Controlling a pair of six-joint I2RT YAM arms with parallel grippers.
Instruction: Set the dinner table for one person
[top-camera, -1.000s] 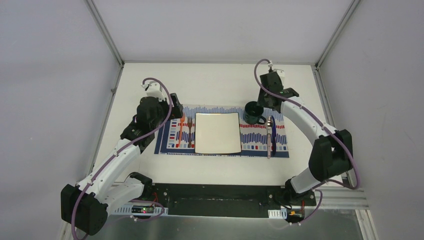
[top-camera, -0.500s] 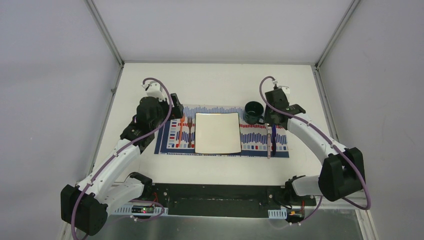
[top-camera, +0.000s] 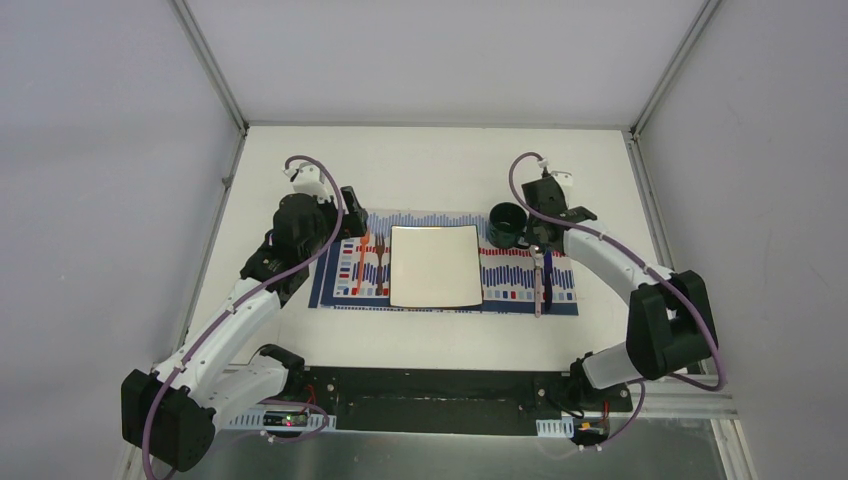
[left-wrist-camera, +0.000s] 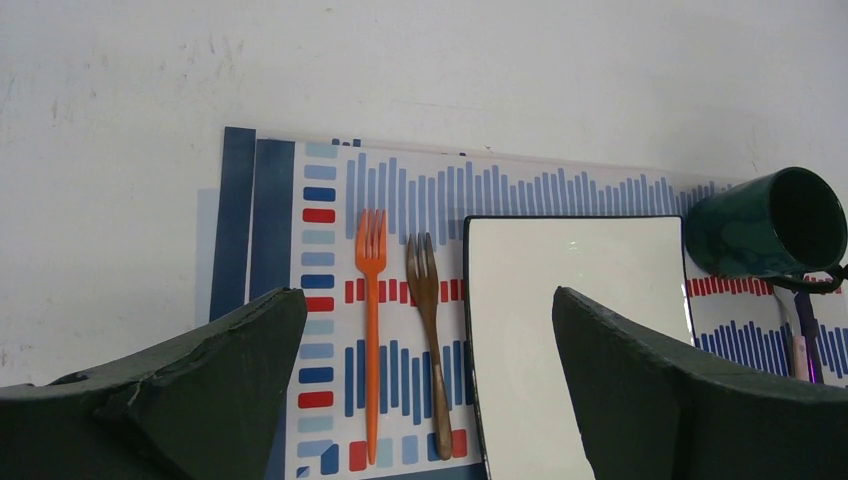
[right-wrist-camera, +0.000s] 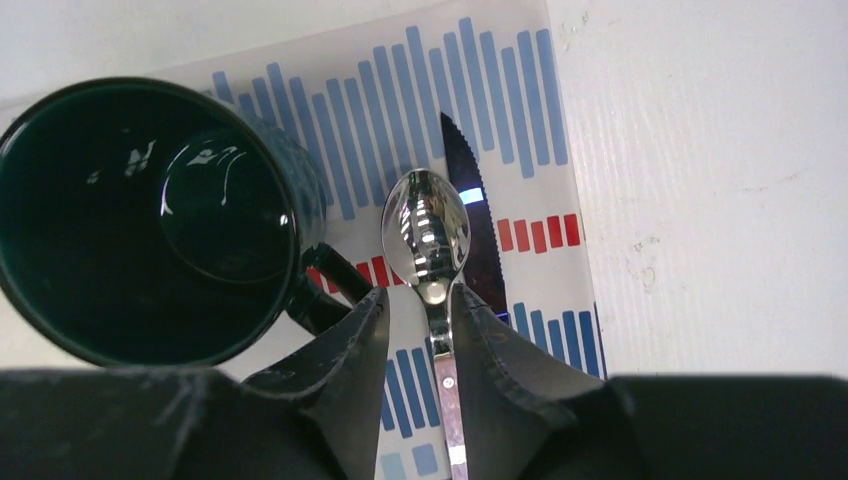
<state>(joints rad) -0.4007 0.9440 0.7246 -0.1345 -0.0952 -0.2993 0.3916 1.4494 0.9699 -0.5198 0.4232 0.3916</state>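
Right wrist view: right gripper (right-wrist-camera: 418, 292) straddles the spoon (right-wrist-camera: 427, 232) at its neck, beside the mug (right-wrist-camera: 150, 215); contact cannot be confirmed.
Change: right arm has swung from over the mug to the spoon, jaws narrowing.
Left gripper (left-wrist-camera: 428, 296): spread wide, empty, above the forks (left-wrist-camera: 371, 300).
Dinner table (top-camera: 430, 165): under the placemat (top-camera: 520, 275) and its setting.
Implication: probably a spoon adjustment; setting looks near complete.

The knife (right-wrist-camera: 481, 248) lies beside the spoon (right-wrist-camera: 425, 232), partly hidden by the right tool (right-wrist-camera: 418, 302).
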